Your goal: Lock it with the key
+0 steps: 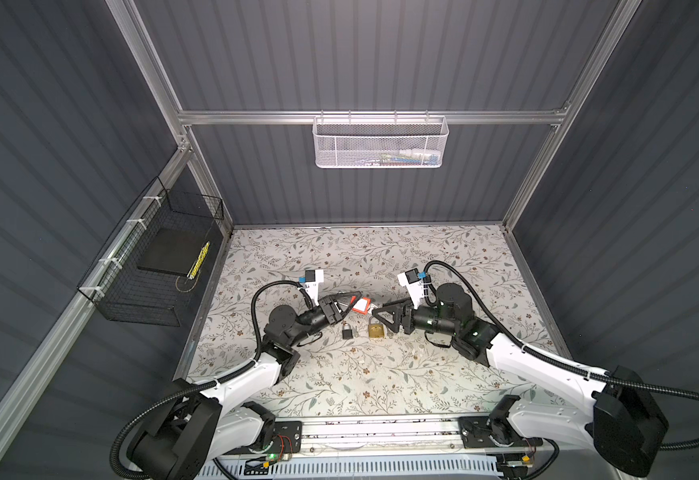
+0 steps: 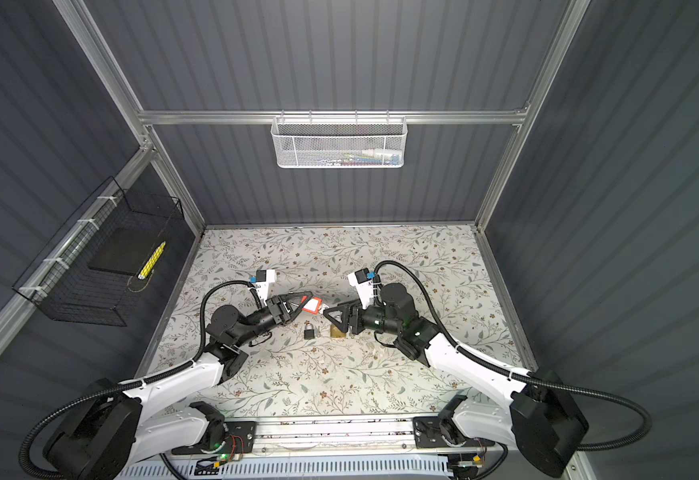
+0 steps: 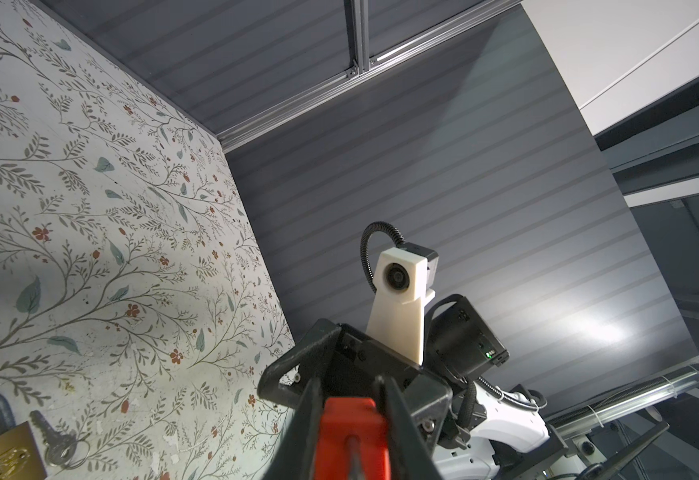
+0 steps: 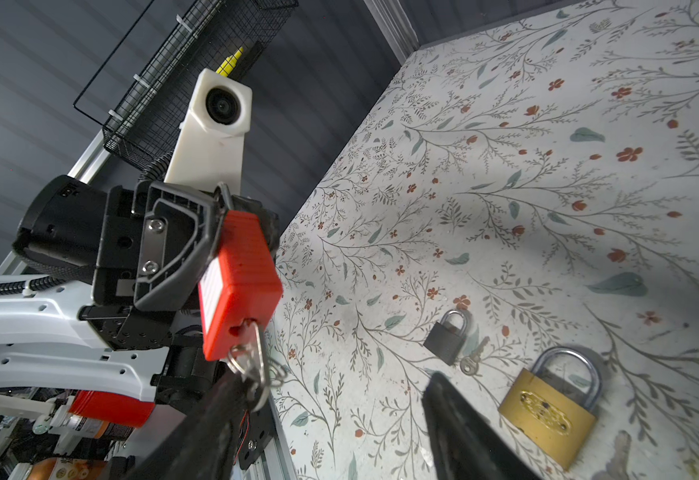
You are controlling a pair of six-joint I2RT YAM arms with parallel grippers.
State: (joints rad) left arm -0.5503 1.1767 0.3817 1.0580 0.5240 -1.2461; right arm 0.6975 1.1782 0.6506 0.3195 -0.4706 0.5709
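Note:
A red padlock (image 4: 237, 282) is held off the table, and my left gripper (image 3: 347, 384) is shut on its body. Both top views show it at mid-table (image 1: 360, 305) (image 2: 313, 306). A silver key (image 4: 252, 353) on a ring sticks out of the padlock's bottom. My right gripper (image 4: 335, 380) is open and faces the left one (image 1: 376, 311). One of its fingers (image 4: 214, 415) lies beside the key ring and the other (image 4: 455, 415) stands well apart. The left gripper's fingers mostly hide the shackle.
On the floral table (image 1: 339, 374) lie a small black padlock (image 4: 445, 338) with its own key (image 4: 472, 361) and a brass padlock (image 4: 547, 411), just in front of both grippers. A black wire basket (image 1: 152, 274) hangs on the left wall and a white mesh basket (image 1: 381, 143) on the back wall.

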